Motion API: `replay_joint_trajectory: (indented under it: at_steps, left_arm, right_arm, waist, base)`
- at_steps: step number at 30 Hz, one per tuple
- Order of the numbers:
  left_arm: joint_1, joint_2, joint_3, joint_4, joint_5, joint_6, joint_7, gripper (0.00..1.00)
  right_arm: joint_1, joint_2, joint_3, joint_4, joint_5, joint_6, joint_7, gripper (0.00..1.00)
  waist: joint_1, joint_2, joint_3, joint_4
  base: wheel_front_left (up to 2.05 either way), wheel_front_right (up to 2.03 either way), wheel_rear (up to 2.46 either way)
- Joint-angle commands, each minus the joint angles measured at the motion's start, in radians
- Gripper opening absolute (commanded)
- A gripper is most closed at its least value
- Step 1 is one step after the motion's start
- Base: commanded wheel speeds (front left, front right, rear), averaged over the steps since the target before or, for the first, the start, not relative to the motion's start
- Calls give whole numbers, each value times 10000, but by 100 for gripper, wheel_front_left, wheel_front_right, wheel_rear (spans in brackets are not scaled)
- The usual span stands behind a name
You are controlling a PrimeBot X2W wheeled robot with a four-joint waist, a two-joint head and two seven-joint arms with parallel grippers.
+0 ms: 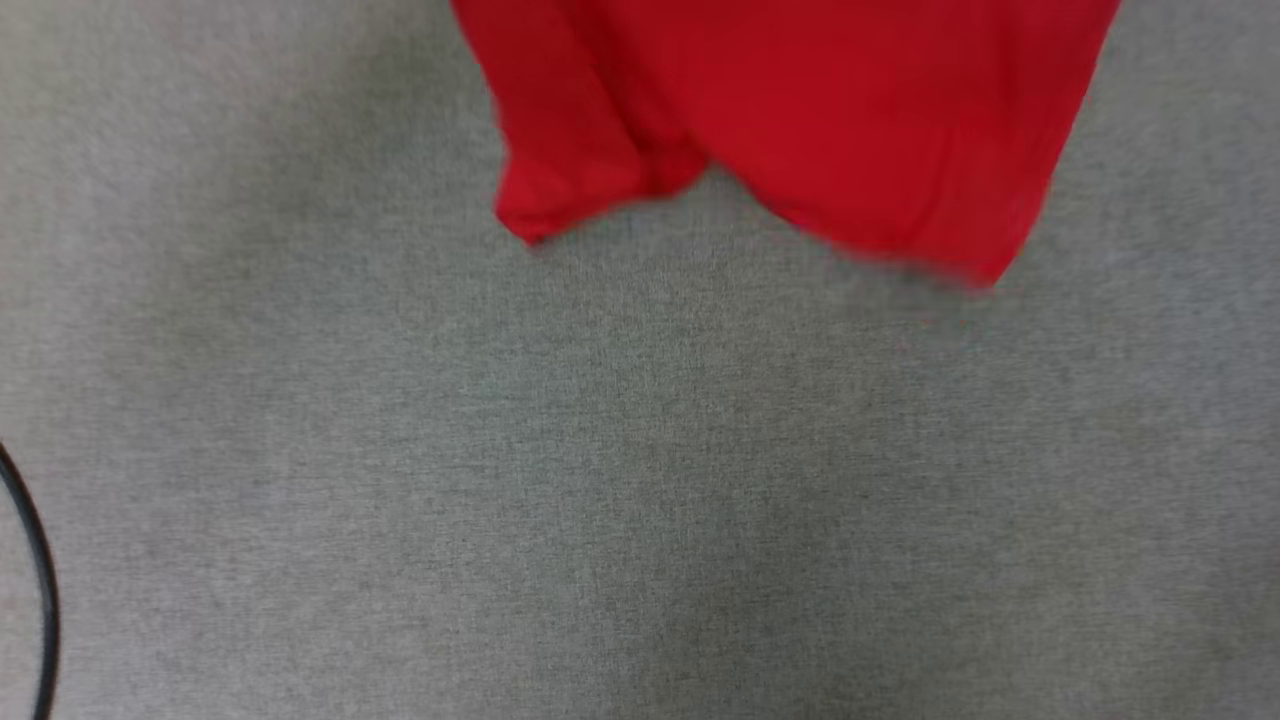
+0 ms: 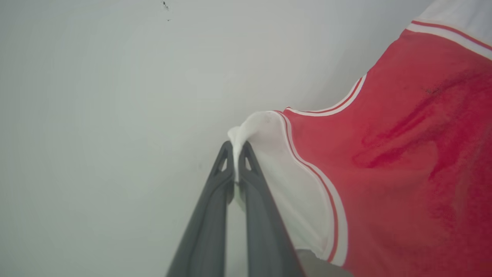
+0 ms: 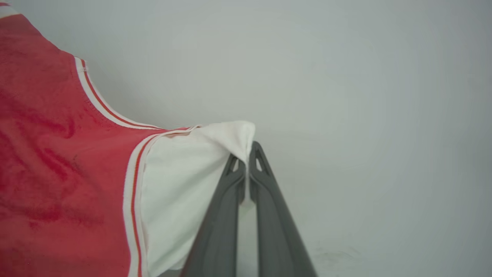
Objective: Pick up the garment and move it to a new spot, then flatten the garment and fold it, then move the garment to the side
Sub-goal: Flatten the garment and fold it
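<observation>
The garment [image 1: 800, 110] hangs as a red sheet over the grey woven surface [image 1: 600, 480], its lower hem loose, uneven and blurred; I cannot tell whether that hem touches the surface. The left end effector [image 2: 235, 154] is pressed together on the tip of one white sleeve [image 2: 284, 169], a peak of cloth poking out past its fingertips. From there the striped trim and red body spread away to one side. The right end effector [image 3: 246, 156] pinches the other white sleeve [image 3: 180, 181] the same way. A black cable [image 1: 40, 590] curves well away from the garment.
</observation>
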Motion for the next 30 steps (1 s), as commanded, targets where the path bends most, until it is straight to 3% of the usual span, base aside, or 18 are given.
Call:
replay_joint_trajectory:
  at_steps: [1,8,15,23,30]
  left_arm:
    - [-291,-30,69,108,66,-24,-92,0]
    - [-1988,-545,535,1308,395,-225,-829,0]
    - [-2300,-1039,442,2186,294,-439,-1367,0]
    - [-864,-1046,-75,3019,-115,-579,-1949,0]
    - [1540,-780,-814,3031,-496,-607,-2887,0]
  right_arm:
    - [-272,135,-79,144,-166,-9,-123,0]
    - [-2129,958,-586,1475,-1236,-9,-949,0]
    - [-2757,1580,-540,2589,-1641,-7,-1517,0]
    - [-1454,1902,435,3248,-1344,-9,-2400,0]
    - [644,2473,910,3807,-408,-9,-3470,0]
  waist:
    - [-1,0,415,12]
    - [-1,0,880,75]
    - [-1,0,909,214]
    - [-1,0,789,133]
    - [-1,0,302,-26]
  base:
    - [0,0,0]
    - [0,0,0]
    - [0,0,0]
    - [0,0,0]
    - [0,0,0]
